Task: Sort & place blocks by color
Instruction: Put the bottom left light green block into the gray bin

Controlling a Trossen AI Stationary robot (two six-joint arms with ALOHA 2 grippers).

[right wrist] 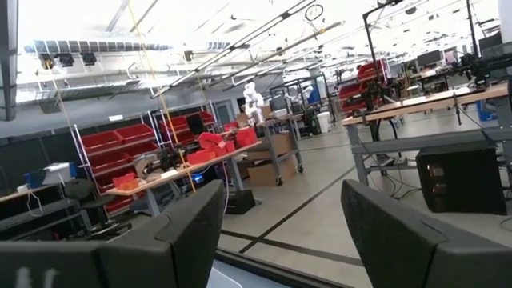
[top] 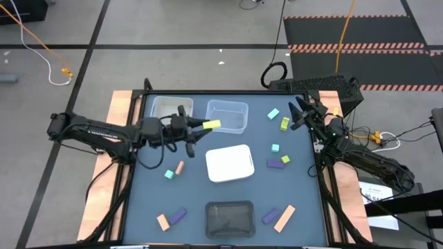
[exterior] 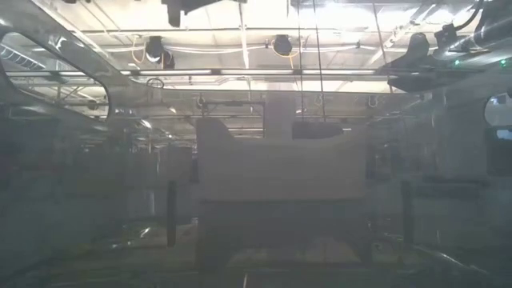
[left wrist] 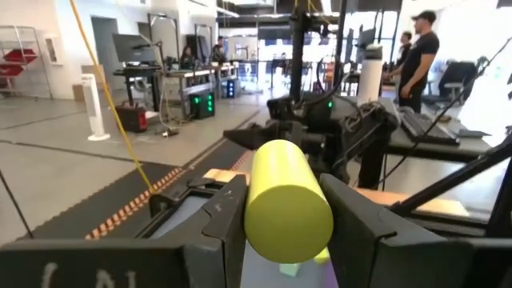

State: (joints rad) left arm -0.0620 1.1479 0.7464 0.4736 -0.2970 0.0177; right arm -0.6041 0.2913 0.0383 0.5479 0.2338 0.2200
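Yellow-green block [left wrist: 286, 204] clenched in left gripper [top: 202, 128], carried over far clear tray [top: 227, 115] for colour drop; right gripper [top: 300, 111] spread wide, empty, waiting far right.

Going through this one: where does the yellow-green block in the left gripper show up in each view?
High view: the yellow-green block sits at the left gripper tips, over the clear tray edge.
Low view: not visible.
Left wrist view: the block fills the centre, clamped between the fingers.
Right wrist view: not in it.
Shared landmark: the right arm, seen beyond the block in the left wrist view.
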